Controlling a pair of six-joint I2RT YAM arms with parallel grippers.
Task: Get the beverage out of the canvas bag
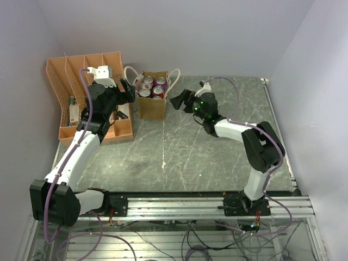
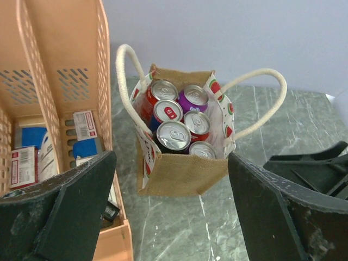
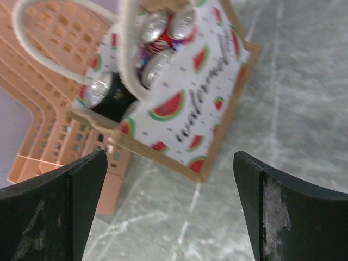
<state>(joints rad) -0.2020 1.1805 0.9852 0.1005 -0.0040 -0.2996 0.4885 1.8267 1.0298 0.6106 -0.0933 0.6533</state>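
Note:
The tan canvas bag [image 1: 153, 104] with cream rope handles stands upright at the back of the table, next to the rack. It holds several drink cans [image 1: 151, 87], red, purple and dark. It shows in the left wrist view [image 2: 185, 173] and the right wrist view [image 3: 196, 103], where its side is white with watermelons. My left gripper [image 1: 129, 89] is open and empty just left of the bag's top. My right gripper [image 1: 179, 100] is open and empty just right of the bag. Neither touches the bag or the cans [image 2: 179, 120].
An orange slotted file rack [image 1: 81, 95] with small boxes in it stands at the back left, right beside the bag; it also shows in the left wrist view [image 2: 60, 81]. The marble tabletop [image 1: 190, 157] lies in front. Walls close in on three sides.

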